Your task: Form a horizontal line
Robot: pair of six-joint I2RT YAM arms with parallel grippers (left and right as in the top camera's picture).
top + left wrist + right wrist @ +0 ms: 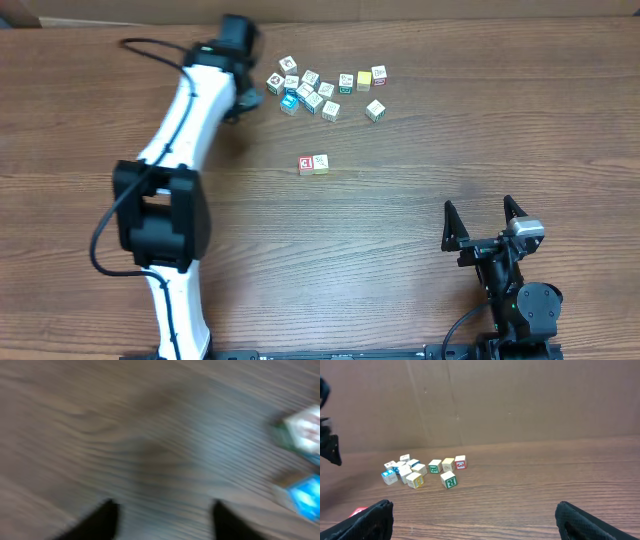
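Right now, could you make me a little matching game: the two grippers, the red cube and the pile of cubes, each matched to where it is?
Things:
1. left gripper
2. right gripper
3. red cube
4. cube pile

Places:
A. alone in the middle, touching a cream cube
B. loosely bunched along the far side
C. open, near right, away from every cube
D. open, beside the pile's left end

Pairs: 1-D, 2-C, 3-A, 4-B
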